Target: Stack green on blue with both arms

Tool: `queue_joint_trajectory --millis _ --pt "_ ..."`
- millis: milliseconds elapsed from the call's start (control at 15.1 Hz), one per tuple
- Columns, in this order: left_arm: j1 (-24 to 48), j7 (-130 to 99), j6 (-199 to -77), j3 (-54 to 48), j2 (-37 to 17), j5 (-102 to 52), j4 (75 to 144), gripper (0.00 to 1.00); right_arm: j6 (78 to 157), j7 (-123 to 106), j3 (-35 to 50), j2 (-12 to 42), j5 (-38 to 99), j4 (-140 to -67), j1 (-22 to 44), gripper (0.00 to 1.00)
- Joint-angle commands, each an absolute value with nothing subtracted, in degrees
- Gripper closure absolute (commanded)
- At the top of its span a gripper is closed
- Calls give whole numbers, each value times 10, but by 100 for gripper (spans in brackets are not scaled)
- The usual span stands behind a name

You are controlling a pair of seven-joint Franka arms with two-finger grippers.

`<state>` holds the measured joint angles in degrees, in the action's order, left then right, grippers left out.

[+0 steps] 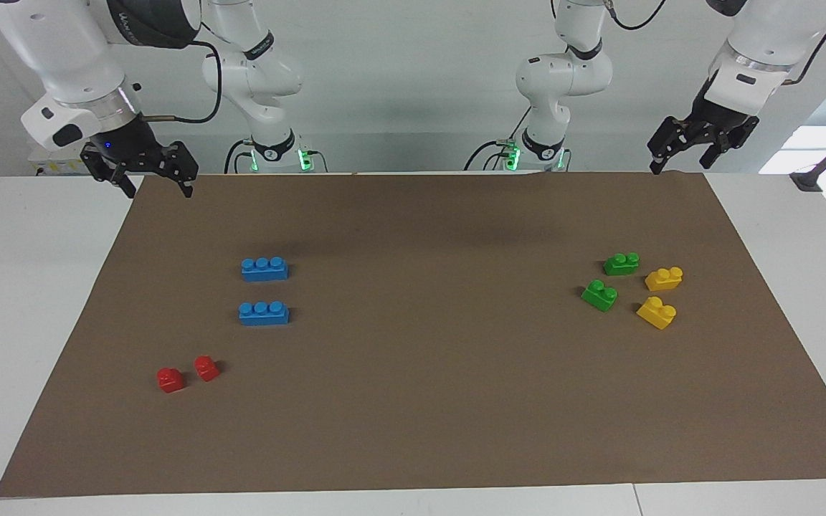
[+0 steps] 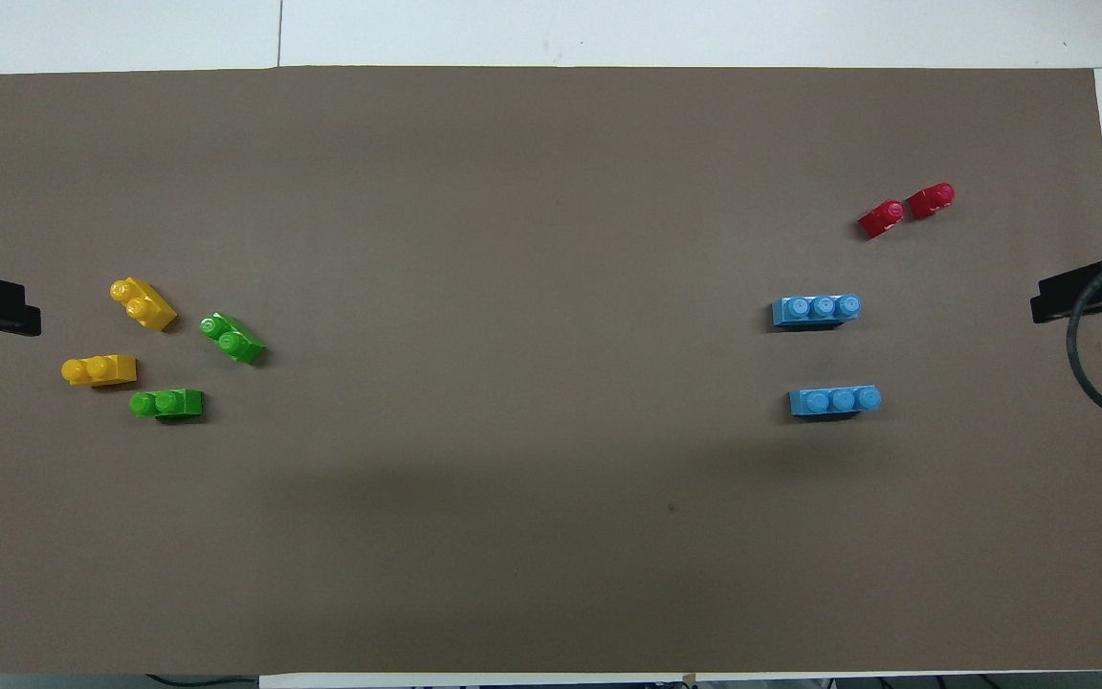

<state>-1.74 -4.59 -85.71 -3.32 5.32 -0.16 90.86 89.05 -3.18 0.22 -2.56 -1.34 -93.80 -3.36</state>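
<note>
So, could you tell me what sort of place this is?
Probably a robotics lab: two arms, the left gripper and right gripper waiting, over a brown mat with sorted toy bricks.

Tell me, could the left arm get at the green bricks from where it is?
Probably yes: the left gripper hangs open over the mat's edge at the same end as both green bricks, and nothing stands between them.

two high opposed views, shared mat (image 1: 413,401)
</note>
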Motion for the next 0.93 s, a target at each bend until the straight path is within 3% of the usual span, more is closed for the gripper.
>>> queue_joint_trajectory --millis 0,860 --pt "-13 -40 -860 -32 46 7 897 0 899 -29 5 -32 -14 -945 -40 0" --pt "-12 -47 -859 -32 47 6 901 0 910 4 -1 -30 0 -943 -47 0"
